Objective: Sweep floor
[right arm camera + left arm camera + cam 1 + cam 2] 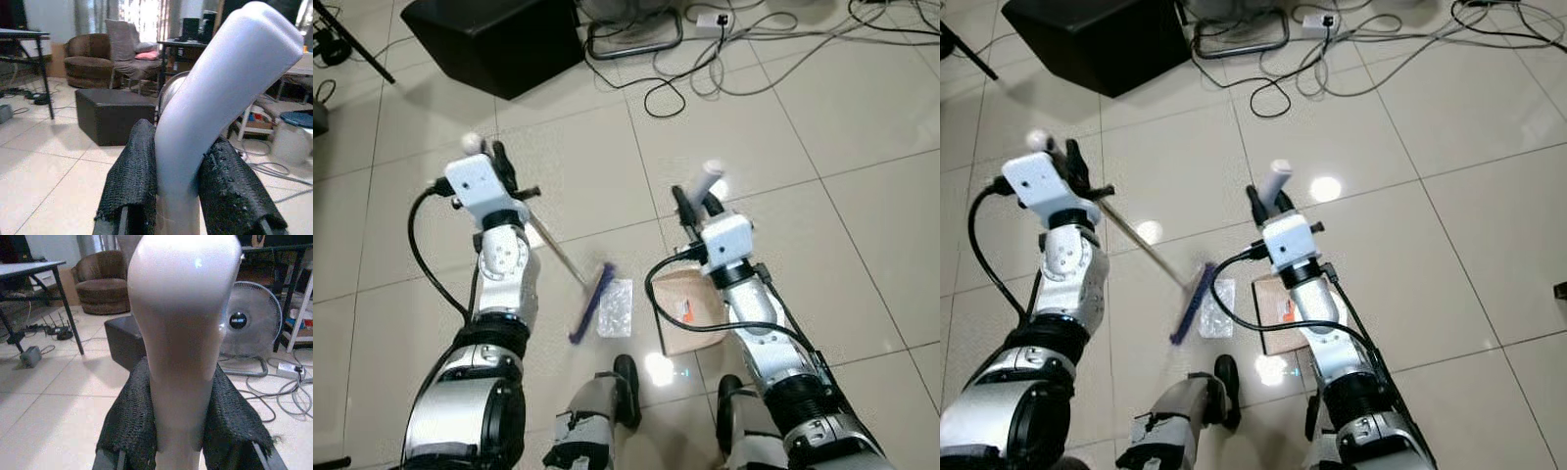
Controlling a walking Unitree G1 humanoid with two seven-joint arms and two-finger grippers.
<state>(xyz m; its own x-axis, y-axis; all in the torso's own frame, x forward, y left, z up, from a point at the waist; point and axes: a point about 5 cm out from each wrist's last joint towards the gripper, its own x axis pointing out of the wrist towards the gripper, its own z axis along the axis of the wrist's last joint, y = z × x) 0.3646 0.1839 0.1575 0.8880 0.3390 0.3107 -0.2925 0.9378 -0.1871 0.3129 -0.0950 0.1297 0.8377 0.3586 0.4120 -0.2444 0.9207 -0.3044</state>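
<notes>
My left gripper [500, 163] is shut on the white top of a broom handle [183, 333], with its black fingers [129, 426] on either side. The thin stick runs down to a purple brush head [590, 302] on the tiled floor. A crumpled clear plastic wrapper [615, 307] lies right beside the brush. My right gripper [698, 204] is shut on the pale dustpan handle [220, 103]. The brown dustpan [690, 313] rests on the floor under that arm, just right of the wrapper.
A black ottoman [494, 39] stands at the far left, with a fan base [631, 37], a power strip [713, 20] and loose cables [705, 73] across the far floor. A black stand leg [357, 44] crosses the top left. My feet [626, 380] are below the brush.
</notes>
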